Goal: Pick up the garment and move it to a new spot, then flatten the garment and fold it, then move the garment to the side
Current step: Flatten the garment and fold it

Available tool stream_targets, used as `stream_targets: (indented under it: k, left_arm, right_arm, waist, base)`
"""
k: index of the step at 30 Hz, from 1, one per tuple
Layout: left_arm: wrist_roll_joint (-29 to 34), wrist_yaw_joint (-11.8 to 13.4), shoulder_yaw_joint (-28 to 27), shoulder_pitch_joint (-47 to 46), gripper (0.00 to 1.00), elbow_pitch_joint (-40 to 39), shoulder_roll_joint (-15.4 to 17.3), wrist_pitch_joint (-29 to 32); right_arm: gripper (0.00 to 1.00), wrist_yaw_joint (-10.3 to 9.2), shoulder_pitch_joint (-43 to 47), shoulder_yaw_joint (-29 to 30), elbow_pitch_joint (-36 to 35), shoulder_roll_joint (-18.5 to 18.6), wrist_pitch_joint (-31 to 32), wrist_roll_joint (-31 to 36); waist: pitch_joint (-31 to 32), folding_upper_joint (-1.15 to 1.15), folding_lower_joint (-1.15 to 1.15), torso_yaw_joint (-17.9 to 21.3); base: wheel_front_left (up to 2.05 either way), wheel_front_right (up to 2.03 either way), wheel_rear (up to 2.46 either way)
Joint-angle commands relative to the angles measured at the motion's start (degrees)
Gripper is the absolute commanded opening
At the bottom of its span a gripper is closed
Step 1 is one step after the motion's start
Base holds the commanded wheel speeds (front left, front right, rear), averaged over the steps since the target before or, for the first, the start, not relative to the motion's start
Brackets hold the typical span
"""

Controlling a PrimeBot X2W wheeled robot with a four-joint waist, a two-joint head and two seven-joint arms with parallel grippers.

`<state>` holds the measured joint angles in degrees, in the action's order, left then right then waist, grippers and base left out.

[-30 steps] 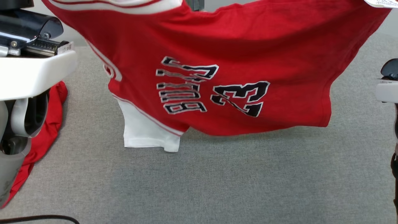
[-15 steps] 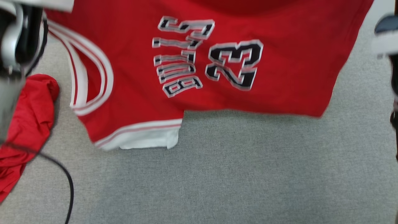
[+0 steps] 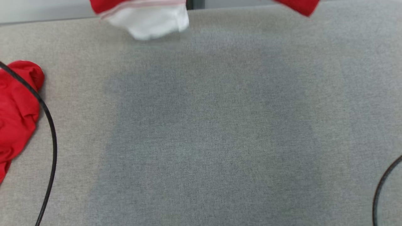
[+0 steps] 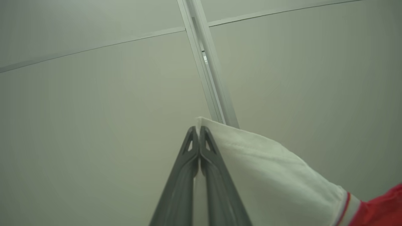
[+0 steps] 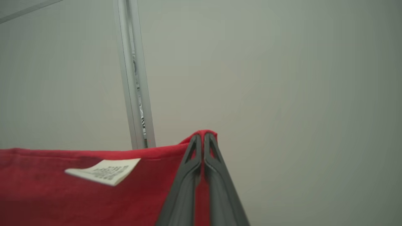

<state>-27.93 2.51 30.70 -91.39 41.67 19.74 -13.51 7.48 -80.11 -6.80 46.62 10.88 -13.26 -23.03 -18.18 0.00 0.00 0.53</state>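
Observation:
The garment is a red jersey with white sleeves. In the head view its white sleeve end (image 3: 150,22) and a red corner (image 3: 301,6) hang at the top edge, above the grey table. In the left wrist view my left gripper (image 4: 198,130) is shut on the white sleeve edge (image 4: 267,163), held up against a pale wall. In the right wrist view my right gripper (image 5: 202,136) is shut on the red hem (image 5: 94,188), which carries a white care label (image 5: 103,171).
Another red garment (image 3: 15,106) lies bunched at the table's left edge. One black cable (image 3: 48,131) curves over it and another black cable (image 3: 381,185) shows at the lower right. The grey felt table (image 3: 213,125) spreads across the middle. A metal wall strip (image 4: 207,62) runs behind.
The jersey has risen out of the head view's middle, so its lettering is out of sight and only its lowest parts hang at the top edge. Both arms have left that view.

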Motion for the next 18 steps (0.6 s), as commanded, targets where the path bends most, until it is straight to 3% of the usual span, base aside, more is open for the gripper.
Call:
stream_targets:
  k: [1, 9, 12, 18]
  left_arm:
    - [0.9, -0.7, 0.3, -1.3, 0.00, 2.2, -0.2, -0.6]
    - [-0.6, -4.5, -1.5, 1.7, 0.00, 9.0, -4.2, -1.5]
    - [-0.3, -5.1, -3.5, 8.1, 0.00, 5.6, -5.2, -1.5]
    - [0.4, -4.0, -10.8, 25.0, 0.00, -8.0, -6.7, -1.5]
  right_arm:
    - [0.00, 0.03, -1.1, -1.5, 2.3, -0.9, -0.9, 0.7]
    - [0.00, 0.03, -1.7, -8.3, 11.5, -2.5, -2.0, -2.7]
    - [0.00, 0.03, 1.2, -10.4, 12.2, -1.7, -2.0, -5.1]
    - [0.00, 0.03, 11.3, -12.4, 5.6, 1.8, -2.0, -12.7]
  waist:
    - [-1.3, 0.00, 0.00, 0.0]
    - [-6.6, 0.00, 0.00, -1.6]
    - [-7.9, 0.00, 0.00, -2.5]
    - [-8.5, 0.00, 0.00, -3.5]
  base:
    - [0.00, 0.00, 0.00]
    - [0.00, 0.00, 0.00]
    - [0.00, 0.00, 0.00]
    - [0.00, 0.00, 0.00]
